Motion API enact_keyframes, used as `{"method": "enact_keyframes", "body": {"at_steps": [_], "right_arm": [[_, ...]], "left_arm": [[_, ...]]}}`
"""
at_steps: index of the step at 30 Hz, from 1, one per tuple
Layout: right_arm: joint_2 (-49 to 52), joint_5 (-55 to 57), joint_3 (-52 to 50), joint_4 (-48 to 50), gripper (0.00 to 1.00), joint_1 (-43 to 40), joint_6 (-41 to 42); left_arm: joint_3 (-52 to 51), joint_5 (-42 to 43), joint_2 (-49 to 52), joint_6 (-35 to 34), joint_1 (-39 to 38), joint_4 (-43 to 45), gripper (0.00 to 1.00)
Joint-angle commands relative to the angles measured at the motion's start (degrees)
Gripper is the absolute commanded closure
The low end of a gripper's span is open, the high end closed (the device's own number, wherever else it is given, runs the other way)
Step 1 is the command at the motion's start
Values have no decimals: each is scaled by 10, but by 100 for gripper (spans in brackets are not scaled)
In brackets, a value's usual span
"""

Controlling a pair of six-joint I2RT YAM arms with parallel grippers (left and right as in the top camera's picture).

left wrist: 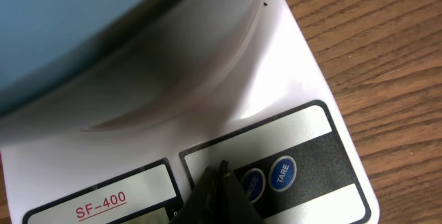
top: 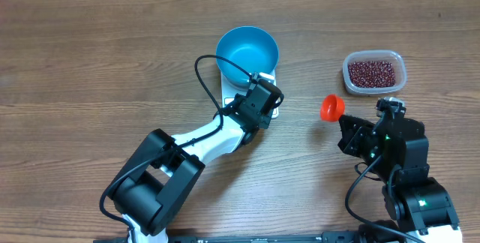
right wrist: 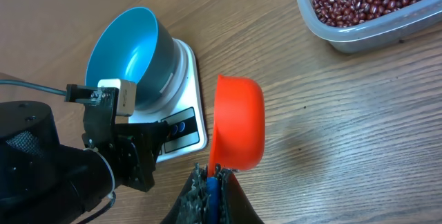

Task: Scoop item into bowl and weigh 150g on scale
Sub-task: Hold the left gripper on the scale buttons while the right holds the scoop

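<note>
On the left of the worktop nothing is in play. The action starts at the middle, where the left hand reaches in from the near side. It is clenched on nothing, and its closed tips hang over the front strip of the scale, close to the round buttons. I cannot tell whether they press one. The blue bowl sits on the scale's platform just beyond that hand, and I see nothing in it.

Further right, the right hand is clenched on the blue handle of the orange scoop. The cup sticks out ahead of the hand and slightly to its left, above bare wood between the scale and the tub. No beans show in it.

Furthest right and further from the robot lies the clear tub, its long side running across the worktop. The beans fill its floor.

As I read it, the scooping has not begun, and the next move depends on one thing. The beans lie ahead and to the right of the right hand, while the scoop's long axis points ahead and to the left, toward the scale side. The right arm is much the nearer, so the cup would have to swing right and dip over the tub's near wall.
</note>
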Motion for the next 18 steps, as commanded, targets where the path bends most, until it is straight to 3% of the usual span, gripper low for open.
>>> {"method": "enact_keyframes", "body": {"at_steps": [1,18], "right_arm": [[-2,6,16,6,96,2,-3],[-2,6,16,7,96,2,-3]], "left_arm": [[-9,7,32,3,-3,-13,96],[-4,7,15,10,-4,-29,96]]}}
